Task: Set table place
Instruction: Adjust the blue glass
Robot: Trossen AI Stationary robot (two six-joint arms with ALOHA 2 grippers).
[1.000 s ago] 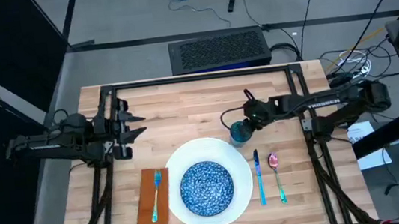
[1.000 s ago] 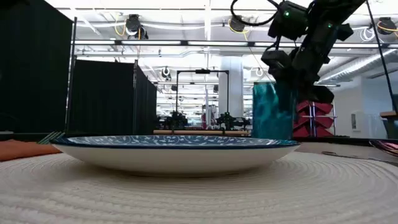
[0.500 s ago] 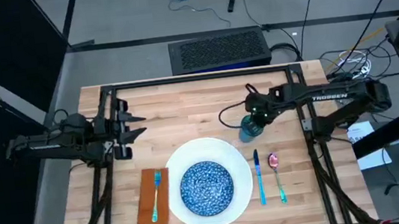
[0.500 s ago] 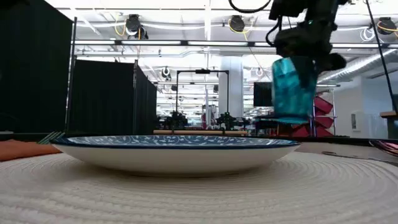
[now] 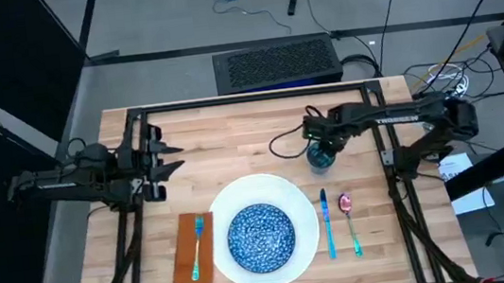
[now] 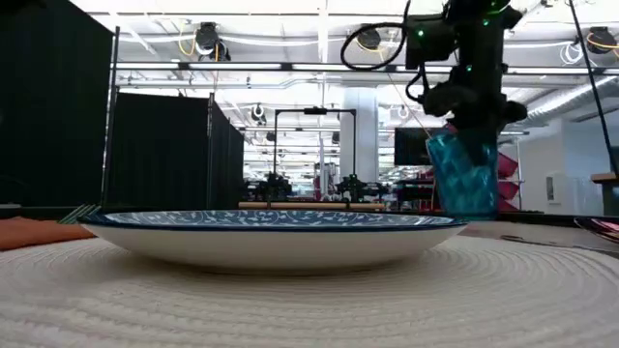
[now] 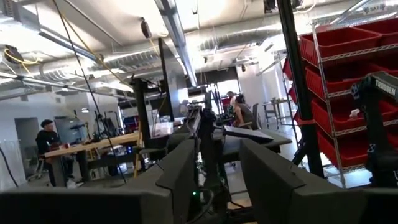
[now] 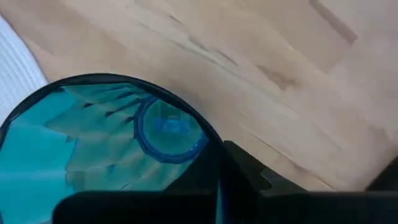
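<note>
The setting looks nearly done: placemat [image 5: 260, 228], plate [image 5: 261, 238], napkin [image 5: 194, 250] and cutlery [image 5: 327, 224] lie on the counter [image 5: 232, 134]. Only the cup [image 5: 319, 157] seems left. Faceted, translucent teal and upright, it hangs clasped in the right gripper [image 5: 319, 148], above the cutlery's far end. The left gripper [image 5: 170, 159] waits apart, fingers spread.

Bare table [image 5: 232, 134] runs open along the far strip between the two arms. Near half crowded: placemat [image 5: 230, 201] with plate [image 5: 261, 236] centre, napkin [image 5: 189, 253] with fork [image 5: 198, 231] to its left, knife [image 5: 326, 221] and spoon [image 5: 346, 209] to its right. Right gripper [image 5: 320, 149] with cup [image 5: 320, 158] is beyond the placemat's far-right edge. Left gripper [image 5: 170, 160] overhangs the left edge.
</note>
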